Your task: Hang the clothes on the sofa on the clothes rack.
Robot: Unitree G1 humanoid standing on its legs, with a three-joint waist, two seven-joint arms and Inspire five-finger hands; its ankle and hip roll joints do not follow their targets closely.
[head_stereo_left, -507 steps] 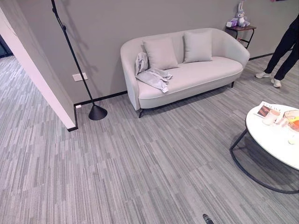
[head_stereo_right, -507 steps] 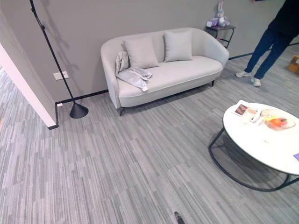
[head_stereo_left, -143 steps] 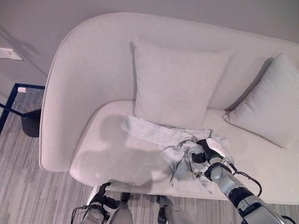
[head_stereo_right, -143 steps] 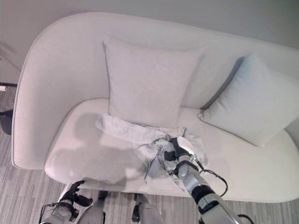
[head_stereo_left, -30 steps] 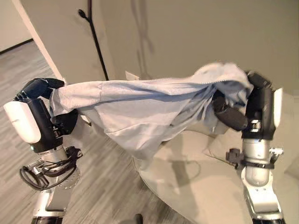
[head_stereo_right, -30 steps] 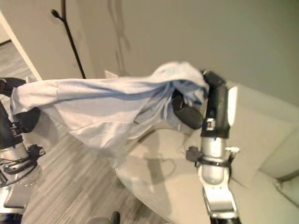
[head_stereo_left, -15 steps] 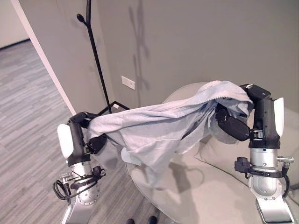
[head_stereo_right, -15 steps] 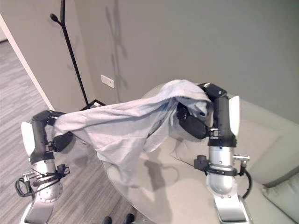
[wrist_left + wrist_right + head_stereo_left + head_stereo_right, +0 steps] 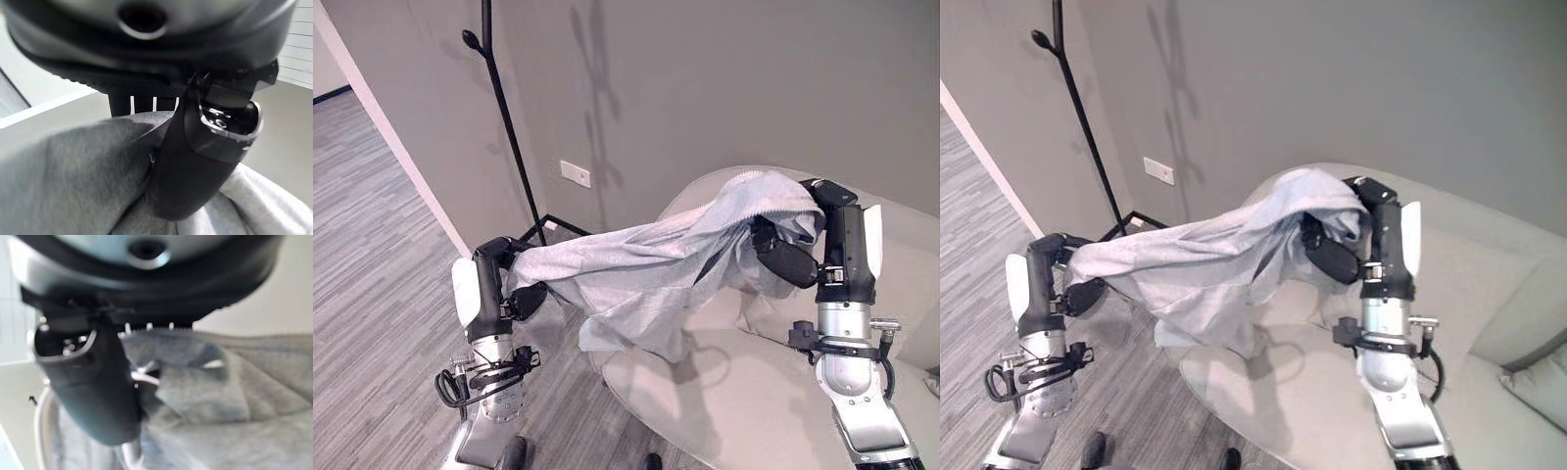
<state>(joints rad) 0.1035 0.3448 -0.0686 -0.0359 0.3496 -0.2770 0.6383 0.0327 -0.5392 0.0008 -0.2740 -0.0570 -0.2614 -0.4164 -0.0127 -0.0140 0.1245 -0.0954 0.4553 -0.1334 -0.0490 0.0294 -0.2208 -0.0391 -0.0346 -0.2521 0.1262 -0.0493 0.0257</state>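
Note:
A pale grey garment [image 9: 646, 269] hangs stretched in the air between my two hands, above the left end of the light sofa [image 9: 744, 421]. My left hand [image 9: 527, 298] is shut on one end of it; in the left wrist view the thumb [image 9: 195, 161] presses into the cloth [image 9: 73, 181]. My right hand [image 9: 783, 262] holds the other end, with cloth draped over its top; its thumb [image 9: 98, 391] is curled against the cloth [image 9: 220, 396]. The black clothes rack [image 9: 504, 117] stands by the wall, beyond and above my left hand.
A grey wall runs behind the sofa, with a white outlet [image 9: 575, 173] near the rack's pole. A white wall corner [image 9: 391, 127] juts out at the left. Grey striped carpet [image 9: 372, 323] lies on my left side.
The camera has shifted. The garment stays stretched between both hands. My left hand, close to the camera a second ago, is now lower and farther out, toward the rack's base.

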